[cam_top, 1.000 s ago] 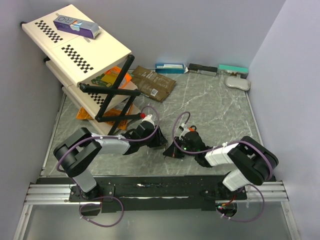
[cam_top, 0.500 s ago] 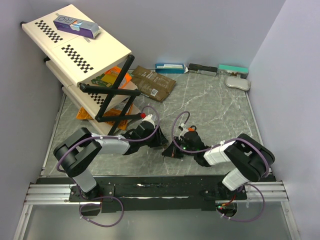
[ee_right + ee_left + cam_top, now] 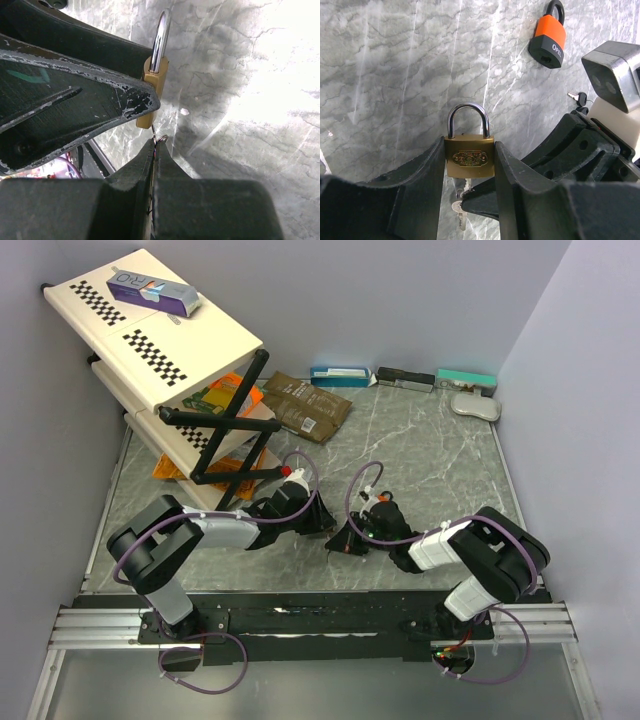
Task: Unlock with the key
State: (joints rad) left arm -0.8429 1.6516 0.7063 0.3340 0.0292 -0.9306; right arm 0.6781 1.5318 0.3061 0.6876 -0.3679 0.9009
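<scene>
A brass padlock [image 3: 469,157] with a steel shackle stands upright between the two fingers of my left gripper [image 3: 470,150], which is shut on its sides. The key [image 3: 463,187] sticks into the padlock's underside, and a second key [image 3: 458,211] dangles from its ring. My right gripper [image 3: 156,145] is shut on that key just below the padlock [image 3: 152,95], seen here edge on. In the top view both grippers meet low over the marbled table, the left gripper [image 3: 318,520] facing the right gripper [image 3: 345,538]. The shackle looks closed.
An orange and black padlock [image 3: 548,37] lies further out on the table, with another small key [image 3: 577,97] near it. A folding shelf rack [image 3: 150,340] stands back left. A brown pouch [image 3: 305,405], flat boxes [image 3: 340,375] and a white object [image 3: 474,406] line the back.
The right forearm has shifted very slightly. Both grips and the padlock stay as they were.
</scene>
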